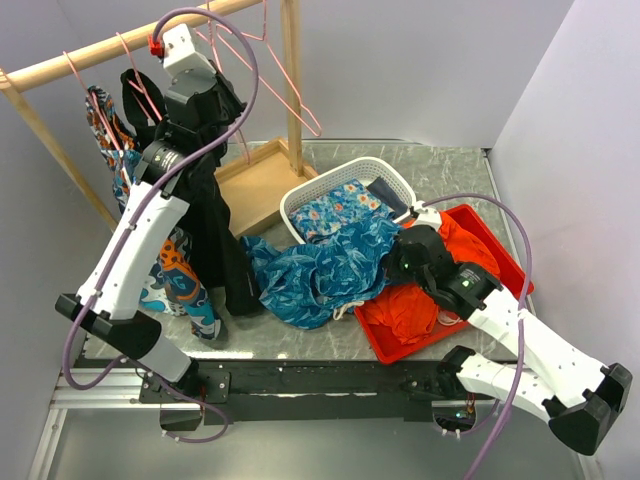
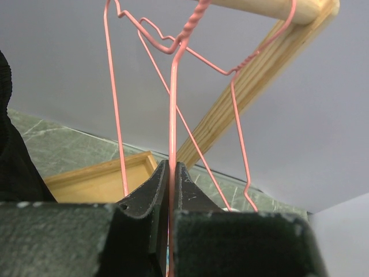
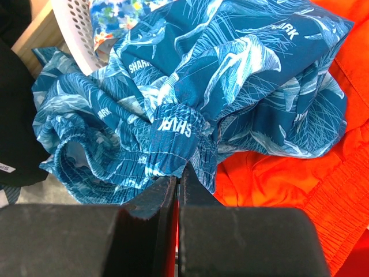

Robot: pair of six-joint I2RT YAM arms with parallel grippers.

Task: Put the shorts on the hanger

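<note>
With the left end effector (image 2: 172,168) pinching the hanger (image 2: 173,104) up at the rail (image 2: 262,7) and the right end effector (image 3: 177,180) clamped on the shorts (image 3: 173,130) mid-way along the desk (image 1: 450,170) beside the basket (image 1: 300,200), I'd lift high, then thread slowly.

Top view: the rail (image 1: 100,50) crosses the upper left, and my left gripper (image 2: 172,165) sits just under it with the hanger (image 2: 173,104) between its jaws. A hung garment (image 1: 215,210) drapes below, left of the wooden tray (image 1: 255,190). The shorts (image 1: 320,272) lie mid-frame on the table (image 1: 450,170), in front of the basket (image 1: 372,163). The tray (image 1: 500,250) holding another garment (image 1: 405,315) is at right. My right gripper (image 3: 177,183) meets the shorts' right edge.
</note>
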